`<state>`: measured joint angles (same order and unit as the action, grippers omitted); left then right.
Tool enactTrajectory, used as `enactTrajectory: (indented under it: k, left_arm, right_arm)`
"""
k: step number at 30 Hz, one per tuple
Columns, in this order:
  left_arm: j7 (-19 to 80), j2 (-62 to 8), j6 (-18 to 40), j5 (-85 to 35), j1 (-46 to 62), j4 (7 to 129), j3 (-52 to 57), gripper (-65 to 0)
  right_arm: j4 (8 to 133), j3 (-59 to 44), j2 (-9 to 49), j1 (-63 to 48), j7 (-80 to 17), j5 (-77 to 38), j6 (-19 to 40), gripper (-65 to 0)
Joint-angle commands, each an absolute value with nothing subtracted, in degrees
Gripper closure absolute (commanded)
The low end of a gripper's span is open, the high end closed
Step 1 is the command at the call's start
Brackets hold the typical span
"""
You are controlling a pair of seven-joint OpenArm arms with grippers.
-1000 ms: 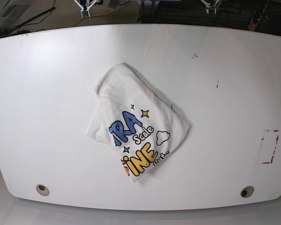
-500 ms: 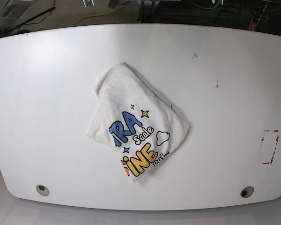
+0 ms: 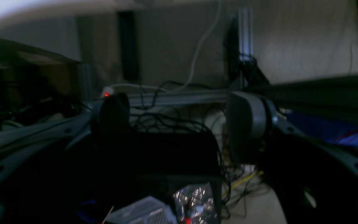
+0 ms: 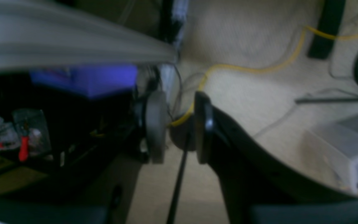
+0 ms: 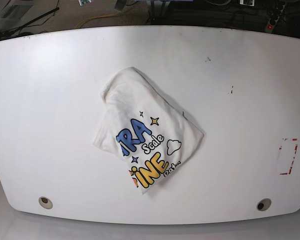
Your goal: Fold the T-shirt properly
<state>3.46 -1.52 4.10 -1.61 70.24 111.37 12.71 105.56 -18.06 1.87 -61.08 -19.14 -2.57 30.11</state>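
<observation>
- The shirt (image 5: 147, 132) lies crumpled in a rough folded bundle near the middle of the desk (image 5: 50, 100), a little toward the front edge.
- Its print faces up: blue letters, yellow letters below them, a small cloud and stars. The lower tip of the bundle points at the front edge; the plain white upper part reaches toward the back edge.
- I see neither arm over the desk in the base view; nothing touches the shirt.
- Left gripper (image 3: 182, 127): from its wrist camera I see the two pads spread wide apart, with only dark clutter and cables (image 3: 172, 124) between them. It holds nothing.
- Right gripper (image 4: 176, 130): its pads stand close together with a narrow gap between them, and through that gap I see a yellow cable (image 4: 253, 70) on the floor beyond. I see nothing pinched.
- Both wrist views are blurred and look off the desk at floor and equipment, so I cannot tell from them where the arms sit relative to the desk.
- A red-outlined mark (image 5: 288, 156) sits near the desk's right edge in the base view, well apart from the shirt. Two round holes (image 5: 45, 202) sit near the front corners.
</observation>
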Motion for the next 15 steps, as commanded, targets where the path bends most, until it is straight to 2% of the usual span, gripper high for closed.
enactTrajectory:
  k: [1,6,13,15]
  left_arm:
    - [2.42,-0.13,4.18,-3.82,72.66,114.59,15.16,-44.7]
    - [2.24,-0.13,4.18,-8.48,71.34,114.95,18.33,-45.1]
    - [2.24,-0.13,4.18,-9.71,65.89,114.86,20.18,-45.8]
    - [2.24,-0.13,4.18,-9.71,64.40,114.95,20.70,-49.3]
  right_arm:
    - [110.46,-18.42,3.56,-63.52,-19.30,-7.25,30.81,-14.4]
    - [113.36,-20.26,4.88,-63.87,-19.74,-12.18,29.93,-14.4]
    - [113.45,-24.75,4.62,-58.24,-19.74,-16.13,30.29,-14.4]
    - [113.54,-25.36,4.79,-56.84,-19.74,-18.15,30.37,-14.4]
